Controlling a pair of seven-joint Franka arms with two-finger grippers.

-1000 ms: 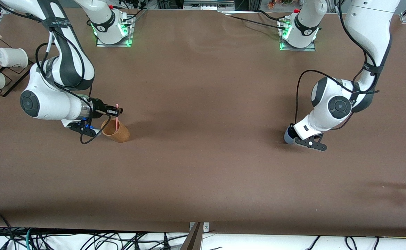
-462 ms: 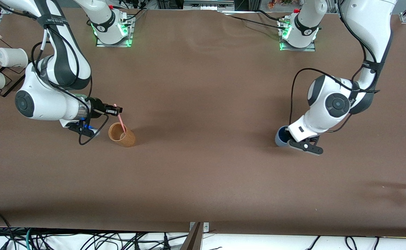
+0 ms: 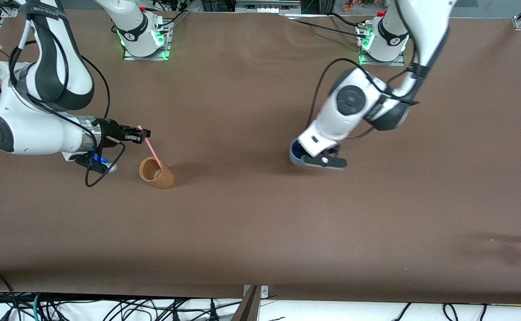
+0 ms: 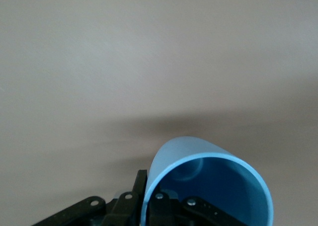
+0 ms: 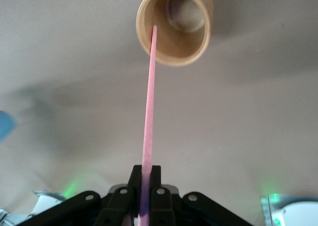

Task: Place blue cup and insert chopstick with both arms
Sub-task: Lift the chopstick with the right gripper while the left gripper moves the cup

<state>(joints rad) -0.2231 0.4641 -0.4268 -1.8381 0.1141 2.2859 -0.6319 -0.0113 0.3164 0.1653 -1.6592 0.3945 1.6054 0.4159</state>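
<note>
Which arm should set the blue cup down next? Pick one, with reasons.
Left. The left gripper is shut on the blue cup; the right gripper grips the chopstick over the orange-tan cup.

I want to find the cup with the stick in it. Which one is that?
Look toward the right arm's end of the brown table. The right gripper holds a pink chopstick slanting into an orange-tan cup. The other cup is blue.
</note>
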